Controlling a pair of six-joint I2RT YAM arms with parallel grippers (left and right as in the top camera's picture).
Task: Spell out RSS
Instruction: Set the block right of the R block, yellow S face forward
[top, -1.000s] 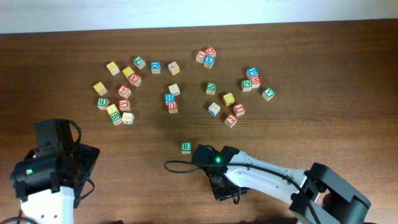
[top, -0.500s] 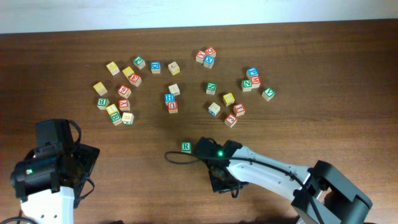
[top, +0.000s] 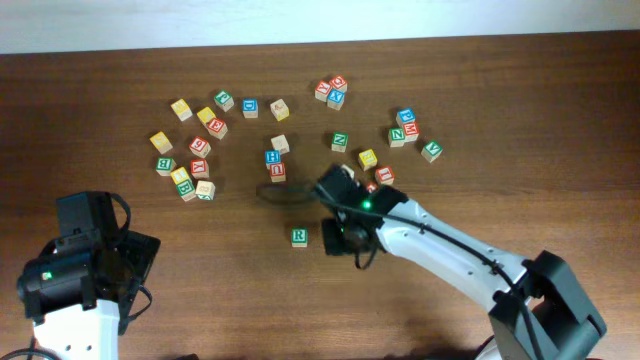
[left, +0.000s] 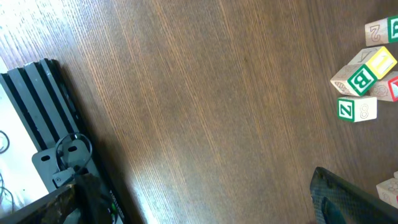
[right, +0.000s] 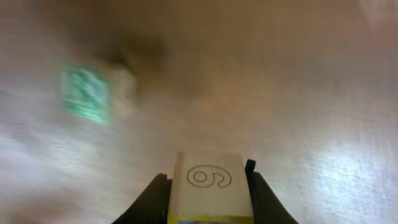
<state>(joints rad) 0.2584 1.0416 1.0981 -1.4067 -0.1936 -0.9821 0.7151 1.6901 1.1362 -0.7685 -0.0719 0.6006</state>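
The green R cube (top: 299, 237) lies flat on the wooden table, blurred at the left in the right wrist view (right: 83, 93). My right gripper (top: 340, 238) hovers just right of it, shut on a wooden cube (right: 208, 196). That cube shows a carved 6 on one side and a yellow edge on its lower face; its letter is hidden. A yellow-faced cube (top: 367, 158) sits in the scatter beyond. My left gripper (left: 199, 214) stands open over bare wood at the near left, nothing between its fingers.
Several lettered cubes are scattered across the far half of the table, with clusters at the left (top: 190, 150) and right (top: 405, 128). A green B cube (left: 360, 78) and a green Z cube (left: 346, 109) show at the left wrist view's right edge.
My right arm has swung from the near edge toward the middle with the cube in its jaws, and now sits beside the R cube. The left arm has not moved.
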